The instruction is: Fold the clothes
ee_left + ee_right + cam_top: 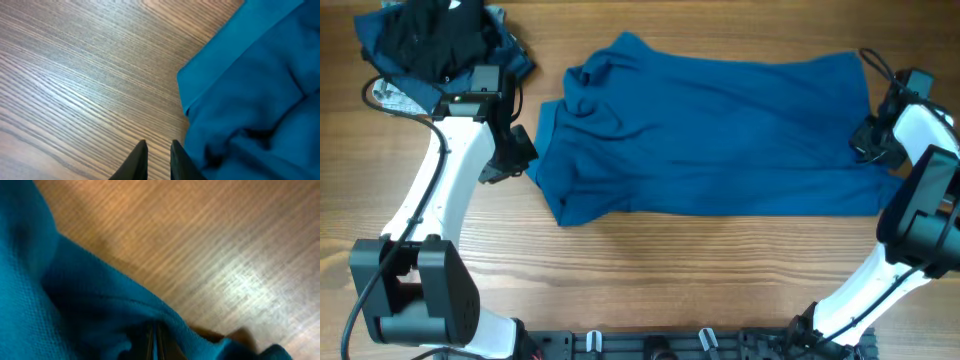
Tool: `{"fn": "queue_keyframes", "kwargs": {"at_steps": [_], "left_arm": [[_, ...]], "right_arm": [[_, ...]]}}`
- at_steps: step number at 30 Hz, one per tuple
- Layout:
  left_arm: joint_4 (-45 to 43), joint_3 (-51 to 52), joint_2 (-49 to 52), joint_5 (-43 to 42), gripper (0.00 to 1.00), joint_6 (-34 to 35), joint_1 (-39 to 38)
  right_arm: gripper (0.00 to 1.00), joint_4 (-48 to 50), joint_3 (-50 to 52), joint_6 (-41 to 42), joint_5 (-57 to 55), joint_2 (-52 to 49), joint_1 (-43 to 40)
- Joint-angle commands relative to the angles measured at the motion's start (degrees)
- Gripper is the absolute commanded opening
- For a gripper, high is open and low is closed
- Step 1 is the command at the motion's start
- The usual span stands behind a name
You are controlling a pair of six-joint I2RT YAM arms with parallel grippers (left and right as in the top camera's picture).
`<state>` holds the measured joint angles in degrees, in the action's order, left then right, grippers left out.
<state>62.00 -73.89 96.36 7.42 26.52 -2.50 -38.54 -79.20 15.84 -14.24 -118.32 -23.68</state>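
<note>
The clothes are a mid-blue shirt (720, 130) lying roughly flat across the middle of the table, and a dark heap (430, 40) of navy and black pieces at the far left corner. My left gripper (520, 150) hangs just off the shirt's left edge. In the left wrist view it (157, 144) is open only a sliver, with bare wood in the gap and the shirt (250, 90) right beside it. My right gripper (868, 140) is at the shirt's right edge. There it (154, 330) is shut on a fold of the blue cloth (60, 295).
The wooden table (720, 270) shows bare in front of the shirt. Both white arms rise from bases at the near edge, the left arm (430, 210) running close past the heap. A black rail (660, 345) lies along the front edge.
</note>
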Motion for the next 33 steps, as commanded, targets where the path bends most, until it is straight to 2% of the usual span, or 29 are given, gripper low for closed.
{"fn": "queue_keyframes", "kwargs": {"at_steps": [1,5,6,7,9,10,12,16,19,25,33], "left_arm": [[-1.18,-0.87,-0.79,-0.52,0.15,0.96,0.11],[-2.4,-0.87,-0.81,-0.52,0.15,0.94,0.11],[-2.69,-0.87,-0.81,-0.61,0.15,0.94,0.09],[-3.32,-0.87,-0.81,-1.53,0.15,0.63,0.0],[-5.55,-0.87,-0.81,-6.34,0.14,-2.43,-0.59],[-6.73,-0.87,-0.81,-8.98,0.13,-3.67,-1.09],[-9.51,-0.85,-0.79,-13.77,0.09,-3.82,-2.58],[-14.6,-0.85,-0.55,-15.96,0.07,-3.8,-6.8],[-17.29,-0.85,-0.33,-15.98,0.07,-3.72,-10.16],[-19.85,-0.85,2.47,-16.46,0.07,-3.28,-14.49],[-21.9,-0.85,8.11,-18.51,0.06,-2.25,-14.93]], "right_arm": [[0.04,-7.08,-5.88,5.6,-6.54,-0.15,-0.66],[0.05,-17.11,-13.57,12.9,-12.74,2.93,-0.66],[0.07,-17.62,-15.19,12.09,-10.6,3.89,-0.63],[0.11,-16.55,-15.85,8.61,-6.54,4.55,-0.61],[0.14,-11.52,-15.96,-7.15,14.25,5.35,-0.61],[0.17,-10.67,-15.93,-10.38,21.49,5.29,-0.61],[0.16,-8.98,-15.82,-10.38,28.0,4.31,-0.55],[0.11,-7.1,-15.78,-8.87,26.75,0.46,-0.22],[0.05,-8.31,-15.56,-3.13,17.97,-2.25,-0.66],[0.05,-11.32,-15.56,-2.38,16.61,-3.74,-3.02],[0.05,-15.52,-14.8,-1.75,15.96,-4.17,-4.79]]}}
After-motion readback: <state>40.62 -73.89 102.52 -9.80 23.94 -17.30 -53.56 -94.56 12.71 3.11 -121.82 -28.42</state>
